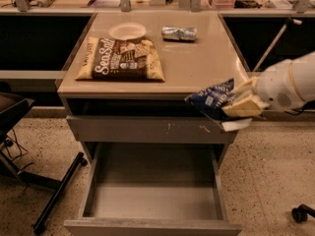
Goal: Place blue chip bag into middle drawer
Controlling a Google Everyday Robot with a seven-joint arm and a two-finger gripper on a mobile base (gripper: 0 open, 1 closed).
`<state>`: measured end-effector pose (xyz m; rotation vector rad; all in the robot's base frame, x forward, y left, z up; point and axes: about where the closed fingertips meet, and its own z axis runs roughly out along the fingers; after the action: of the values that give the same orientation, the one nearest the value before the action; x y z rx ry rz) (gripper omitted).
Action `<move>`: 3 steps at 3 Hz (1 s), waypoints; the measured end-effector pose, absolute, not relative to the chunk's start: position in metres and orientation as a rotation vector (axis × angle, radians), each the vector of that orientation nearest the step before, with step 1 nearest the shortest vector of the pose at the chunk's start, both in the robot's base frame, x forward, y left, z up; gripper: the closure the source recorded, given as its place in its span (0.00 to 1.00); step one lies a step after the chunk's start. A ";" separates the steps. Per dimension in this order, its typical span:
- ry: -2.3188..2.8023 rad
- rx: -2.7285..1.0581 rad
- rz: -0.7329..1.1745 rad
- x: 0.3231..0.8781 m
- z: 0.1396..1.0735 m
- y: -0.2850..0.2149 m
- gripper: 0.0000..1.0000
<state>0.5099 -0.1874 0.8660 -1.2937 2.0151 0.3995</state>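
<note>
Blue chip bag (210, 98) hangs gripped in the end effector (238, 100), in the air just off the front right corner of the desk (197, 58), about level with the desk top. Below it, the middle drawer (152, 227) stands pulled open. A Sea Salt bag (120, 59), a plate (127, 31) and a silver packet (179, 33) lie on the desk.

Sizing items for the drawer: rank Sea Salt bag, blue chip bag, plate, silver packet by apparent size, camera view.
Sea Salt bag
blue chip bag, in the gripper at the counter's near corner, partly hidden
plate and silver packet look alike
</note>
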 end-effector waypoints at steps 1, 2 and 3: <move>2.058 -1.240 0.483 0.469 0.819 -0.193 1.00; 2.078 -1.233 0.493 0.460 0.810 -0.196 1.00; 2.071 -1.222 0.490 0.456 0.790 -0.189 1.00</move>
<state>0.4565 -0.1885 0.7895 -1.2220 2.0706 0.4899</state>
